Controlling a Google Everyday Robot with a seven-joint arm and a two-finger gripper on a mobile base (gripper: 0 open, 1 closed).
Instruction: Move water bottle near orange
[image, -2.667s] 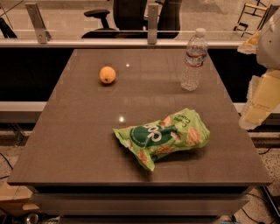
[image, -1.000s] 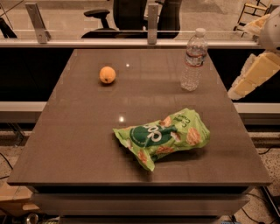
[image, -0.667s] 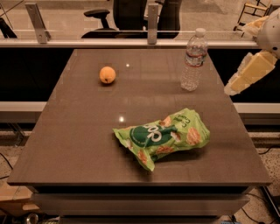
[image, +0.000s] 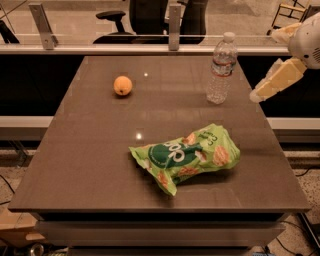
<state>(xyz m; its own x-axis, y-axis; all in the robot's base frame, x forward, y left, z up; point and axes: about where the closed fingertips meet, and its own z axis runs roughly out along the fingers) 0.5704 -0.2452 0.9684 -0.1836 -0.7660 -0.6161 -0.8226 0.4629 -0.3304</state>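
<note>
Three things share the desk (image: 95, 155): bottle (image: 221, 70) upright near the far right corner, orange (image: 122, 85) far left, bag (image: 185, 156) near the front, while the gripper (image: 265, 89), fully open, hangs off the right edge, likely poised for the bottle.

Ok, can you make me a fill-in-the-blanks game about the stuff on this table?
The water bottle stands upright with a ____ cap.
In the camera view, the orange lies to the ____ of the water bottle.
The crinkly snack bag nearest the camera is ____.
The gripper hovers past the table's right edge, closest to the ____.
Missing words: white, left, green, water bottle.
</note>
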